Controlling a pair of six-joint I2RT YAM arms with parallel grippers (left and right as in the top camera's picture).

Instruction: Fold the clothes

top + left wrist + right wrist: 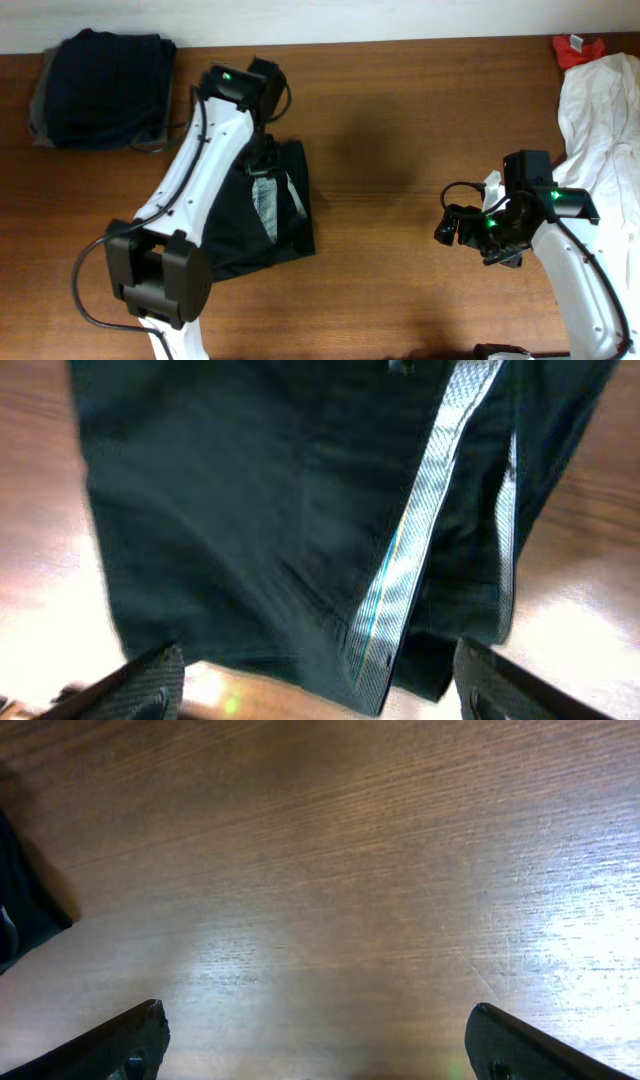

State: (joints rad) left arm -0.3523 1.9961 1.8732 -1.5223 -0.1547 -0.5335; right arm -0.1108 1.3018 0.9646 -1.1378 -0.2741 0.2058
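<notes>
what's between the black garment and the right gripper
Only bare wooden table, shown in the overhead view, between the black garment and the right gripper.

The desk [330,870] is brown wood with fine grain and a soft sheen, the black garment [250,510] is matt wrinkled cloth with a glossy silvery woven stripe [420,530], and the left arm [205,150] has a smooth white plastic shell.

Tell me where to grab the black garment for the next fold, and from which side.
Probably pinch the edge of the black garment facing the middle of the table, near its lower corner, approaching from that bare side. It lies flat and folded, that edge runs straight, and the left arm covers the opposite half.
</notes>
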